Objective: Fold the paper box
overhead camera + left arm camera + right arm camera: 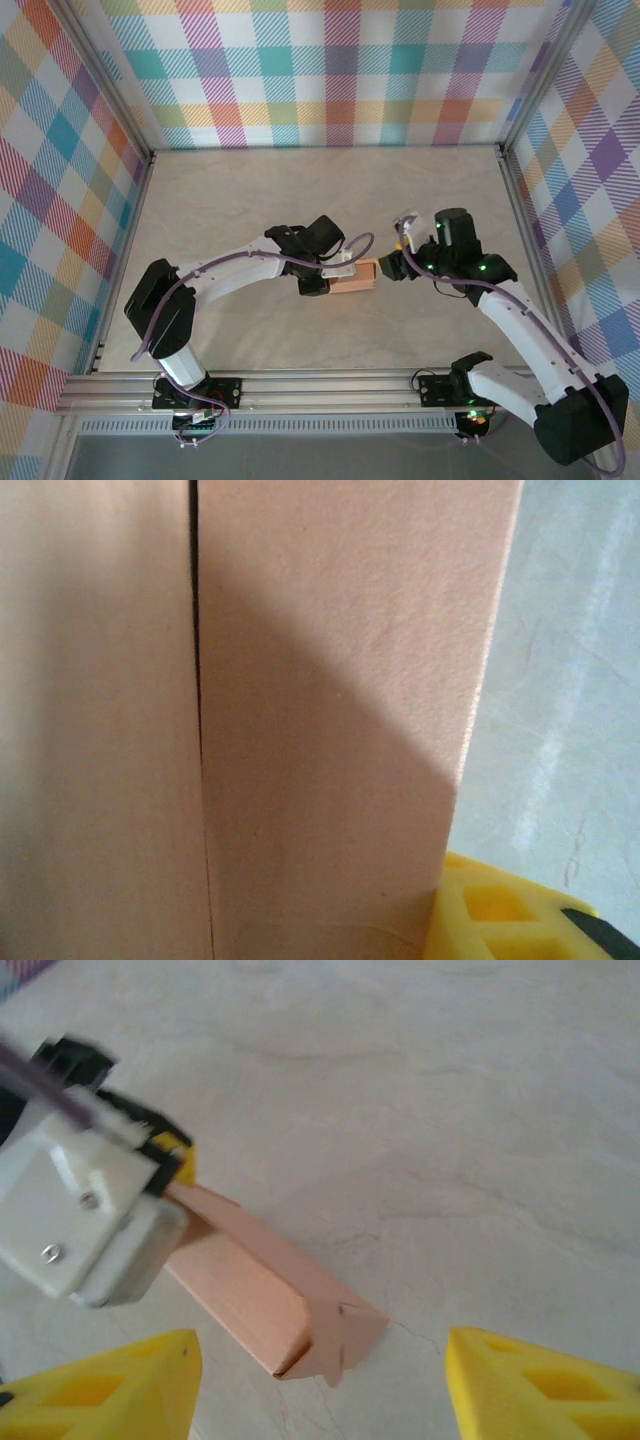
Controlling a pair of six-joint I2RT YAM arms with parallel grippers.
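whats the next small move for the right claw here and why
Probably ease the right claw forward so its open fingers straddle the near end of the paper box. The left claw grips the far end, while the near end flap looks loose and untucked, and the right fingers touch no card yet.

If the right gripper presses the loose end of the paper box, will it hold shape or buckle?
It would likely buckle: the paper box looks like thin card, and its end flap is not tucked in. It is probably very light, so it may pivot in the left gripper rather than resist. Its flat sides suggest it won't roll.
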